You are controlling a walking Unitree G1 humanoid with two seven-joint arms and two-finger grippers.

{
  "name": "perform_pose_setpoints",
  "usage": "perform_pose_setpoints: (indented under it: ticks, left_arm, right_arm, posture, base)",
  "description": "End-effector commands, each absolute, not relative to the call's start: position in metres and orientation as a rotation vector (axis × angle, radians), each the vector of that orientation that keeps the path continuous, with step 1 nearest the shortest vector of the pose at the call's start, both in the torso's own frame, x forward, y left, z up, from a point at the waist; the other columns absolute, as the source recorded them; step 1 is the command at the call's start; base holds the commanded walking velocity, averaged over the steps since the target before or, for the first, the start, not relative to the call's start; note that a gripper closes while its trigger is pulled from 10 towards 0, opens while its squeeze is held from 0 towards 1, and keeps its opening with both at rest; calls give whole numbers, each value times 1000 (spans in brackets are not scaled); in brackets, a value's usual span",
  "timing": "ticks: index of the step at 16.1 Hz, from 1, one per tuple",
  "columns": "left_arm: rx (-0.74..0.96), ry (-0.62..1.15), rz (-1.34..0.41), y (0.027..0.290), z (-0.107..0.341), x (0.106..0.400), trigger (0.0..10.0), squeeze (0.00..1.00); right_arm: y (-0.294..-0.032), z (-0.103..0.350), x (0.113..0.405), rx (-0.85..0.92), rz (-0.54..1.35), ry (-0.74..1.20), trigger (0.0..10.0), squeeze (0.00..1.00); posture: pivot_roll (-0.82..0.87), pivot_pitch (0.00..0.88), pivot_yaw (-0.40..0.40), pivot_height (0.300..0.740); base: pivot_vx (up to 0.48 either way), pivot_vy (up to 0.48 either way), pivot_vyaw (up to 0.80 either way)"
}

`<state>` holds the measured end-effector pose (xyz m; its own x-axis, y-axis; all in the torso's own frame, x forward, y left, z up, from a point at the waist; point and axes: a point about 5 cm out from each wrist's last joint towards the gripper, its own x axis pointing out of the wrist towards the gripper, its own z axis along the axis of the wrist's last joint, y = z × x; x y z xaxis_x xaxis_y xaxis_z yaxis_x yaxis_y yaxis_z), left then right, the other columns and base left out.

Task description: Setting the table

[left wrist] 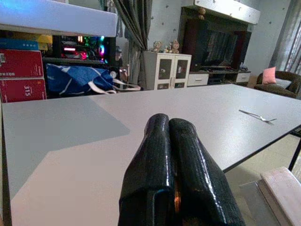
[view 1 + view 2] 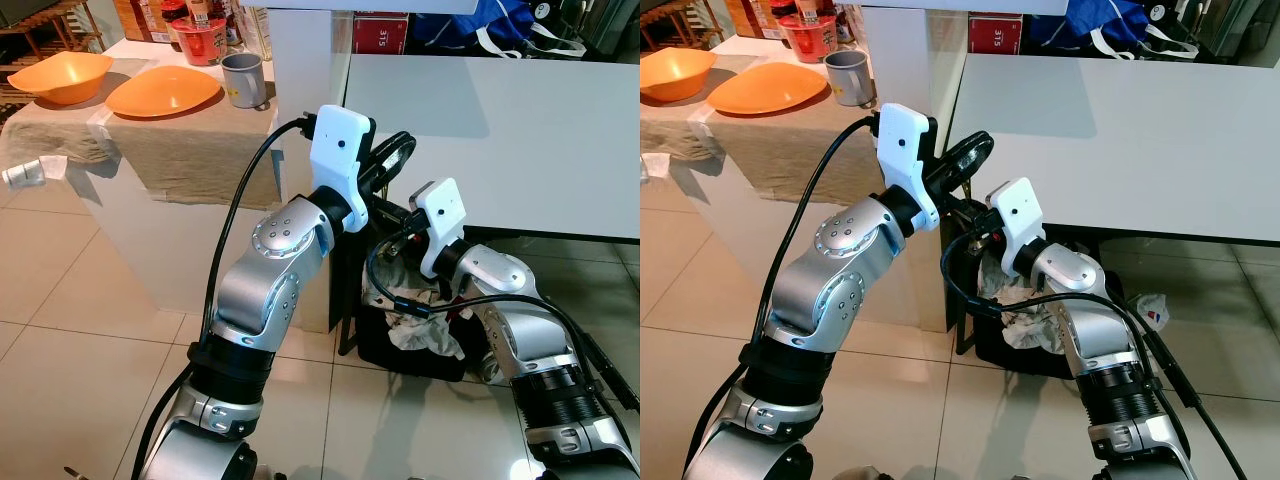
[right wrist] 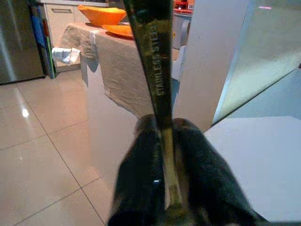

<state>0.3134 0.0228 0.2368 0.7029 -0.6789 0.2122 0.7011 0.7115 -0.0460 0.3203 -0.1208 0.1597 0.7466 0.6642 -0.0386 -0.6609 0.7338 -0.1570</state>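
The right end effector (image 3: 162,188) is closed on a stainless-steel utensil handle (image 3: 155,70), which is pinched between the two black fingers (image 3: 136,174) and stands up past their tips; its working end cannot be seen, so the kind of utensil cannot be told. Beyond this end effector, in the right wrist view, an orange bowl (image 3: 101,14) and an orange plate (image 3: 120,30) are seen on a cloth-covered surface (image 3: 117,66), well apart from the fingertips.

The left end effector (image 1: 169,141) is held with its two fingers pressed together and the other end of the utensil between them. It is raised just at the near edge of the white surface (image 1: 141,127). Far ahead of it and off to one side, a fork (image 1: 257,116) lies on that surface near its far edge.

In the head views both end effectors are raised side by side before the white surface, above a black bin (image 2: 400,350) of crumpled paper. A grey mug (image 2: 243,80) stands beside the orange plate.
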Motion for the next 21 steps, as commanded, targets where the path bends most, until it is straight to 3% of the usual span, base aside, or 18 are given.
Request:
perform_pose_setpoints:
  ticks: [1, 2, 3, 4, 14, 15, 21]
  left_arm:
    - [-96, -187, -771, 23, 238, 314, 0, 0]
    - [-94, -185, -770, 23, 238, 314, 0, 0]
    - [-91, -182, -768, 23, 237, 315, 4510, 0]
    - [-87, -180, -766, 23, 237, 315, 10000, 0]
    - [-54, -179, -744, 24, 237, 320, 10000, 0]
    - [-59, -177, -743, 24, 237, 320, 10000, 1000]
    - [-57, -173, -735, 25, 237, 322, 10000, 1000]
  right_arm:
    - [-128, 162, 321, -153, 695, -25, 0, 0]
    - [-128, 162, 321, -154, 695, -25, 0, 0]
    - [-128, 162, 321, -154, 696, -25, 0, 0]
    - [-128, 162, 321, -155, 696, -25, 0, 0]
    - [-128, 161, 321, -159, 695, -21, 0, 0]
    - [-128, 160, 321, -158, 696, -20, 0, 0]
    - [-128, 159, 320, -158, 695, -17, 0, 0]
  posture:
    - [-9, 13, 29, 740]
    - [-9, 12, 28, 740]
    - [-9, 10, 28, 740]
    - [-9, 9, 27, 740]
    - [-11, 0, 27, 740]
    - [-11, 0, 27, 740]
    - [-13, 0, 26, 740]
  base:
    - [0, 0, 0]
    - [0, 0, 0]
    - [0, 0, 0]
    - [0, 0, 0]
    - [0, 0, 0]
    - [0, 0, 0]
    - [0, 0, 0]
